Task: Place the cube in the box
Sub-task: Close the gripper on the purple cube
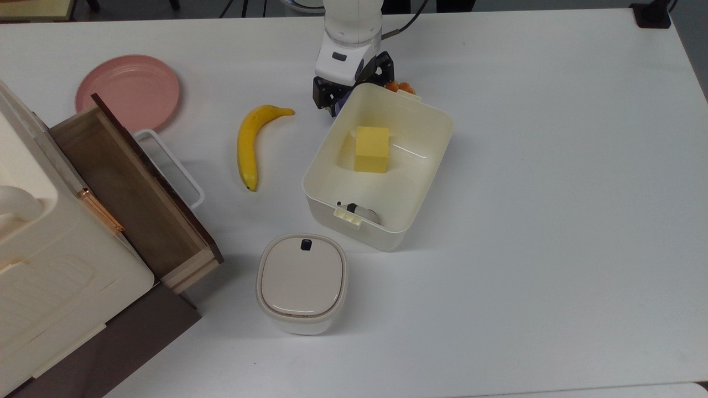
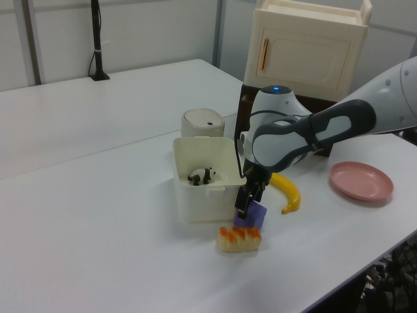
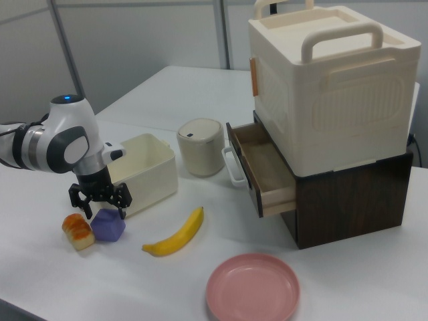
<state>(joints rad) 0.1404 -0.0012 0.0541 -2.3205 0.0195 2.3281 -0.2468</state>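
Pincer (image 3: 100,198) spread wide, astride cube (image 3: 108,225) beside box (image 3: 148,165), gripping nothing.

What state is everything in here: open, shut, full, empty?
Box: open-topped, holds a yellow block and a small panda figure.
Drawer: pulled open.
Lidded container: lid on.
Pink plate: empty.
Cube: on the table, outside the box.
Tool: open, just above the cube.

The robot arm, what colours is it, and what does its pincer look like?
The arm is mostly glossy white and rounded, with dark grey bands at its joints and a small blue light on top. A black cable runs along it in the top view. Its pincer is black, made of two short fingers under a white block with a small dark patch.
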